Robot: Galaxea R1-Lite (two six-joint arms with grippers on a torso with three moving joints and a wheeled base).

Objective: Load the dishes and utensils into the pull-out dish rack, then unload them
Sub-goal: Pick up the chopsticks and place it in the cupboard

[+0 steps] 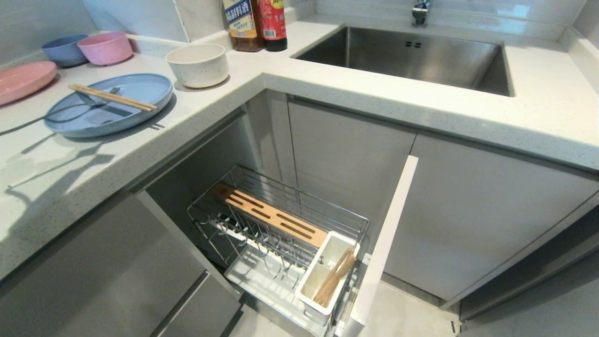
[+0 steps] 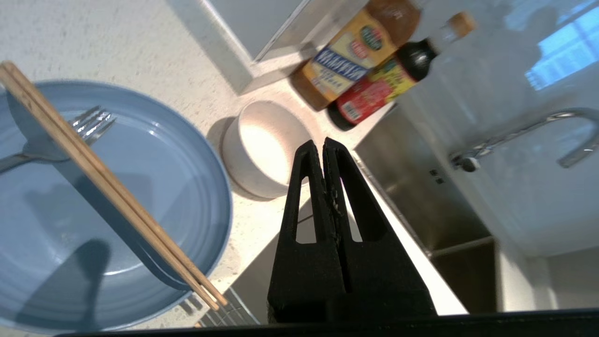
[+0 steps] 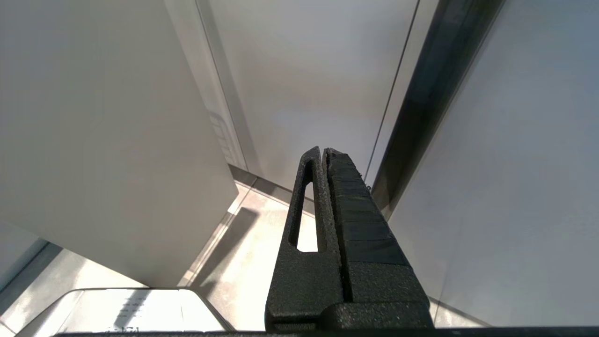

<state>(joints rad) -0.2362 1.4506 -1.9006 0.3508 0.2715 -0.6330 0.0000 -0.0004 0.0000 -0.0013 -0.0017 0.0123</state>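
Left gripper (image 2: pixel 324 142): we see its jaws pressed together, empty, pointing toward the cream bowl (image 1: pixel 198 64) from a distance.
Right gripper (image 3: pixel 323 152): jaws together, by cabinet fronts.
Plate (image 1: pixel 140 89): on the surface, carrying fork (image 1: pixel 100 104) and chopsticks (image 1: pixel 112 97).
Dish rack (image 1: pixel 276 224): pulled out below.

Home kitchen: sink (image 1: pixel 407 56), counter (image 1: pixel 327 89), cabinets (image 1: pixel 468 210).

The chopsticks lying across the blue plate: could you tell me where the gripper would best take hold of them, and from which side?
Probably at the end overhanging the pale blue plate's rim nearest the cream bowl, coming from above. There the chopsticks lie paired and raised off the counter, leaving room for a finger beneath; the other end crosses the fork.
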